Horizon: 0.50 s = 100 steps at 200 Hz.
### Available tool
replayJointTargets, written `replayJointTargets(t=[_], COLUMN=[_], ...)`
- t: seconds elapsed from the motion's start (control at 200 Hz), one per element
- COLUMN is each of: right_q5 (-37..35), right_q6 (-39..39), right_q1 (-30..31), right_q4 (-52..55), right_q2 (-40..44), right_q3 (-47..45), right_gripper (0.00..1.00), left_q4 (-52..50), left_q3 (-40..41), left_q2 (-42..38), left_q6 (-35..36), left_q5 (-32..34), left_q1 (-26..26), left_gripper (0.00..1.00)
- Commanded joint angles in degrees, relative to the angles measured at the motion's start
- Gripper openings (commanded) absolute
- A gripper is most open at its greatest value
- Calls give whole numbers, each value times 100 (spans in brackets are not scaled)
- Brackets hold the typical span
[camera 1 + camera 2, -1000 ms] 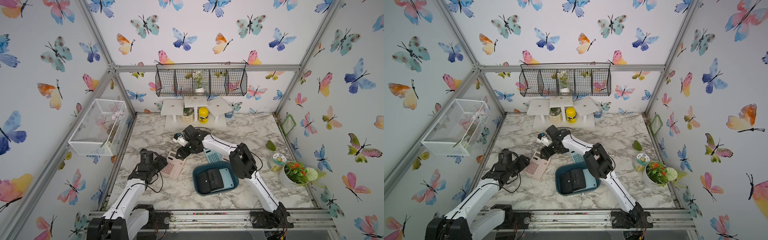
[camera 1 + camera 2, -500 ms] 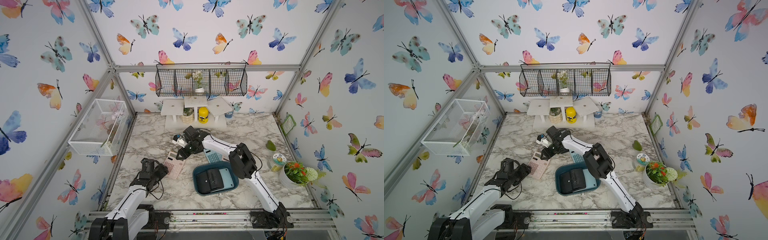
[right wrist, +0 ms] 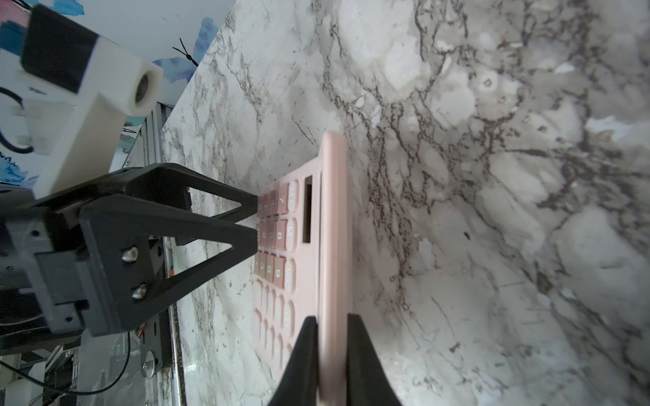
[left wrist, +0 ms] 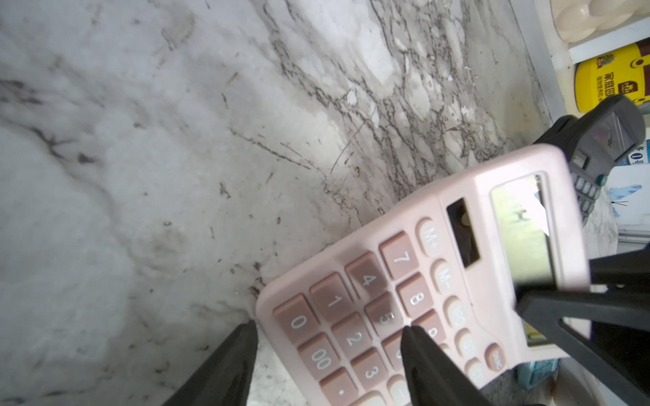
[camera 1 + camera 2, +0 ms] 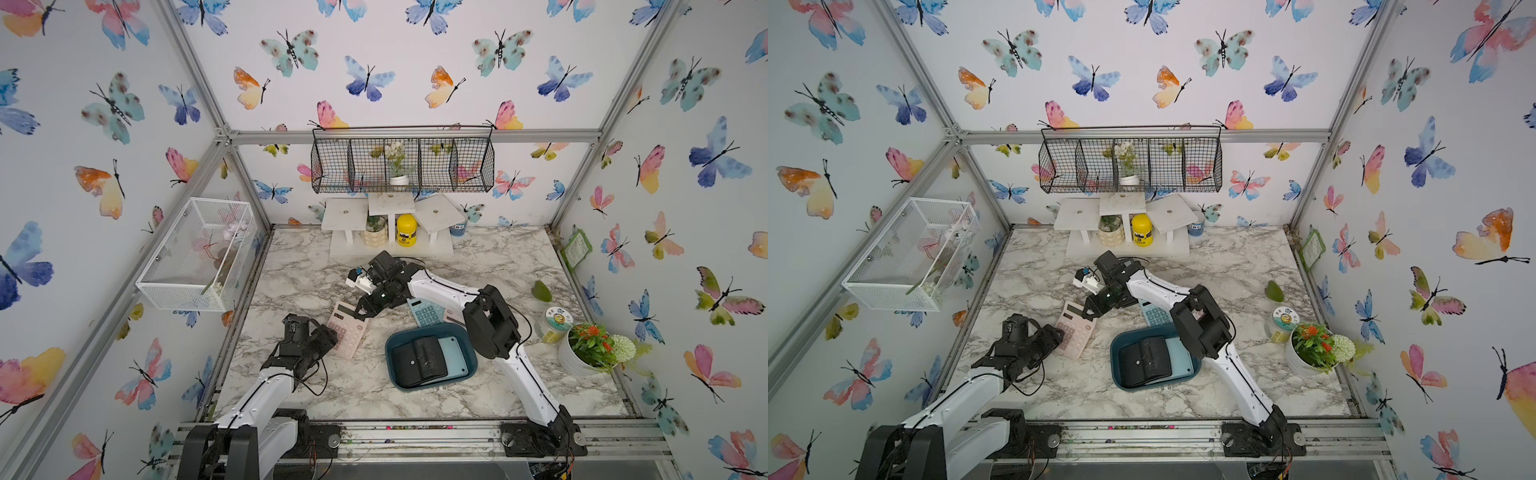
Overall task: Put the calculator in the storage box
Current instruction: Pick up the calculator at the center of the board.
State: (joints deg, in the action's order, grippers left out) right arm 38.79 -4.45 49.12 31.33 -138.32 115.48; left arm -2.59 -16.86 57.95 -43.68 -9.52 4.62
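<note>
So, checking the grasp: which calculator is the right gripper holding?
The pink calculator, its edge pinched by the right gripper; the teal calculator lies free.

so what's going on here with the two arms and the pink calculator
The right gripper is shut on the display-end edge of the pink calculator, out on the marble table. The left gripper hangs open by its keypad end. The calculator isn't in the storage box yet; that holds a black case.

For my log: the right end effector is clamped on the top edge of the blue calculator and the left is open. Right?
No: the right end effector grips the top edge of the pink calculator, as the right wrist view shows. The left end effector is open.
</note>
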Motion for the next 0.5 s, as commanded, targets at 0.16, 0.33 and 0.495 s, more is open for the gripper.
replayJointTargets(t=[0.16,0.33,0.495], right_q5=[-268,-635,-1072], right_q6=[-113,-302,-508], right_q1=[21,1,-26], right_q4=[39,160,217], right_q2=[629,1047,1625], right_q3=[-340,-483,-843], right_gripper=[7,4,4], left_q4=[-557,-936,-1120], left_q3=[-605,-955,-1239], left_q2=[-511,-774,-793], left_q6=[252,315,381], left_q5=[103,200,161], left_q1=[20,21,17], left_gripper=[71,71,72])
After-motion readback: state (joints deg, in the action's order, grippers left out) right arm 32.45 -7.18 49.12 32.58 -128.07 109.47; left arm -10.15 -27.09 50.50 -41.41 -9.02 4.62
